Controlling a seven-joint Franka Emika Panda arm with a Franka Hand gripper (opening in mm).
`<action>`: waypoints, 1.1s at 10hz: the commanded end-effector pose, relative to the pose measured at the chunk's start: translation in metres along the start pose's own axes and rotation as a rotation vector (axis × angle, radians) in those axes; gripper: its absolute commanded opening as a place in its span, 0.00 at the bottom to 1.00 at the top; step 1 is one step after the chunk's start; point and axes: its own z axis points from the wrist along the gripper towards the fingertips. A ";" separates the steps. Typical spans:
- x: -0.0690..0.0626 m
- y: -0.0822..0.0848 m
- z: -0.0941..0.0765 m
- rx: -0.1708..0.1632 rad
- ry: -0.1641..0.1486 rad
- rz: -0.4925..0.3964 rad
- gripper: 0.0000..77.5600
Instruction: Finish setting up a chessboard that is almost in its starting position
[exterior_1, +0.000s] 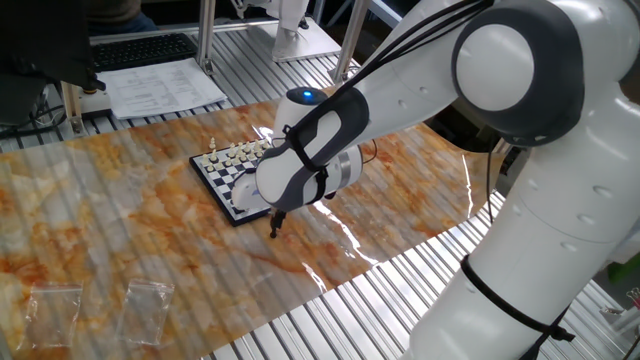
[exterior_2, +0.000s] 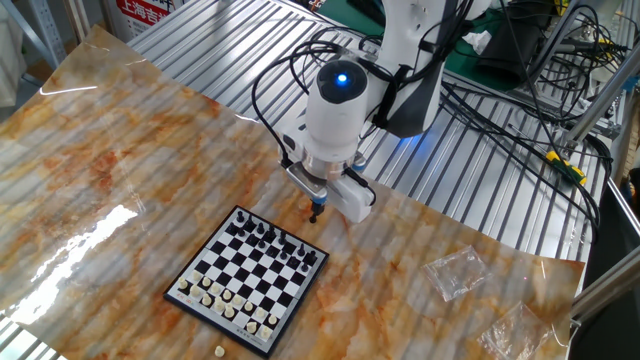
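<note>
The chessboard lies mid-table; in the other fixed view cream pieces line its near edge and black pieces its far edge. A lone black piece stands on the table mat just off the board's black side, and also shows in the other fixed view. My gripper hangs right above that piece, fingers pointing down, almost touching it. The fingers look close together; they are shut. A small cream piece lies on the mat off the board's cream side.
Two clear plastic bags lie at one end of the mat, also seen in the other fixed view. Papers and a keyboard sit beyond the mat. Cables run behind the arm's base.
</note>
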 end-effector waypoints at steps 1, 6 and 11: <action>0.000 -0.002 0.002 0.000 -0.004 0.000 0.00; 0.001 -0.001 0.006 -0.006 -0.008 0.024 0.00; 0.002 -0.001 0.006 -0.007 -0.010 0.026 1.00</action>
